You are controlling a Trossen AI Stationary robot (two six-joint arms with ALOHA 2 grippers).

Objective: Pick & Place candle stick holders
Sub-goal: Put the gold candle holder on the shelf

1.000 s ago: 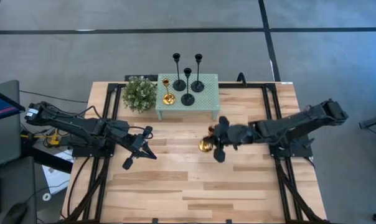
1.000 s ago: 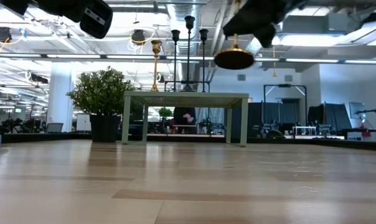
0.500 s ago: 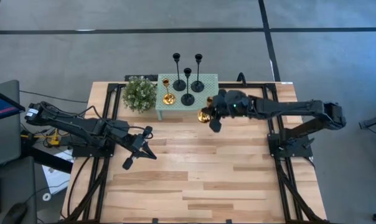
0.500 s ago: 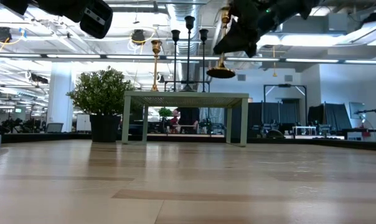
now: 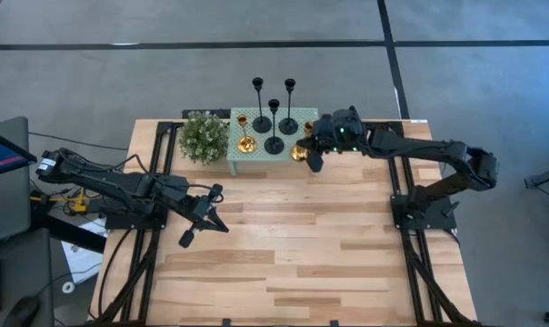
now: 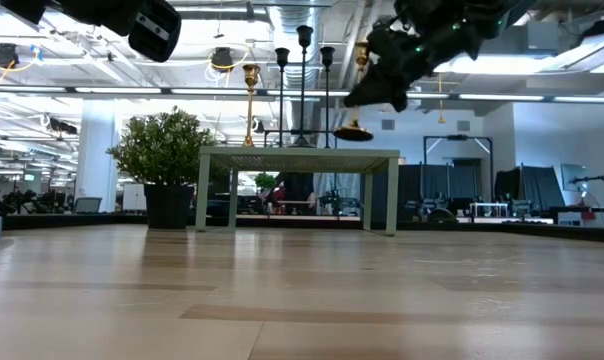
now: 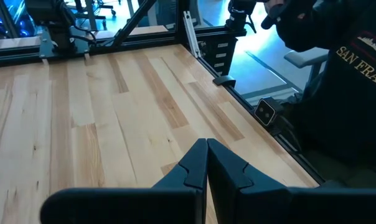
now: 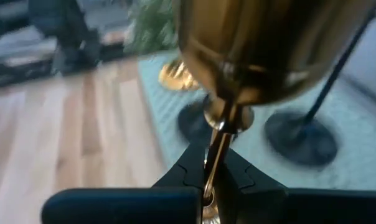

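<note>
A small green side table [image 5: 306,163] stands at the far middle of the wooden table. On it stand three black candle stick holders [image 5: 274,127] on their round bases, and one gold holder [image 5: 244,138]. My right gripper [image 5: 313,153] is shut on a second gold holder [image 6: 354,130] above the side table's right end. It also shows in the right wrist view [image 8: 263,43]. My left gripper [image 5: 202,218] waits shut and empty at the left middle, above the wood. My right gripper pinches the gold holder's thin stem [image 8: 214,155] between its two fingers, below the cup. The fingers come from the table's right, slanting down, and lie across the stem. The holder stands nearly upright, with its round base [image 6: 354,132] clear, a little above the side table's top.
A small potted plant [image 5: 204,138] stands left of the side table. Black frame rails [image 5: 397,173] run along both table sides. A person in a dark sweatshirt [image 7: 343,68] is beyond the table's edge. Open wood lies toward the near edge.
My right gripper has carried the gold holder from the table's middle toward the far edge. It has reached the green side table's right end. The holder has stayed clear of every surface.
</note>
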